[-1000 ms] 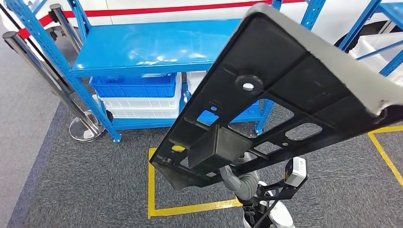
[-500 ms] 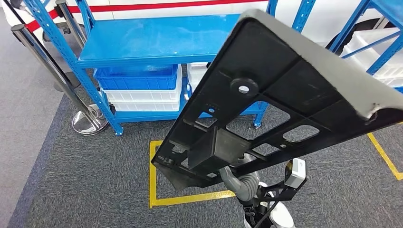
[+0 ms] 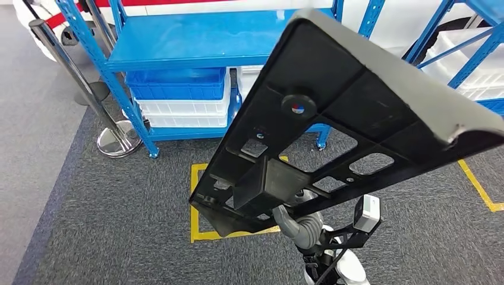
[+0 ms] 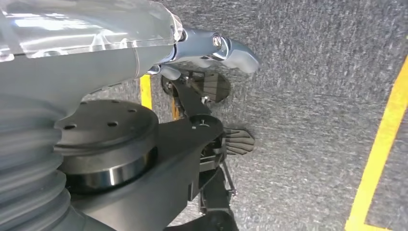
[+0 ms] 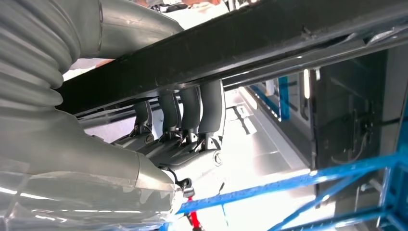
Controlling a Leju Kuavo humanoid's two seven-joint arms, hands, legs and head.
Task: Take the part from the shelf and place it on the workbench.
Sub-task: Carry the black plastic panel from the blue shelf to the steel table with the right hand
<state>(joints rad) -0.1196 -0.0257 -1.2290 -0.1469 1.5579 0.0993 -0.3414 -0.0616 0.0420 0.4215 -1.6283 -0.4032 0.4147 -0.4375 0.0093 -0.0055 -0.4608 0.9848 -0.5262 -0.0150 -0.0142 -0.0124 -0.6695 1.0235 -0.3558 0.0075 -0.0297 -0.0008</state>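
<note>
Right wrist view: the right hand (image 5: 183, 130) is seen gripping the black part's (image 3: 333, 113) edge, fingers (image 5: 211, 106) hooked over it. Part is carried tilted, clear of the blue shelf (image 3: 196, 41). Left hand is open and empty. Grip should be kept firm and the panel steady at its tilt until the workbench is reached.

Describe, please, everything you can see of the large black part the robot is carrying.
The black part is a broad, flat panel of matt moulded plastic with a pale grey rim, ribs, several cut-out openings, a round boss with a hole and a boxy block underneath. It is held tilted in front of the blue shelf, above the carpet. The right robot hand grips its edge, fingers hooked over it.
</note>
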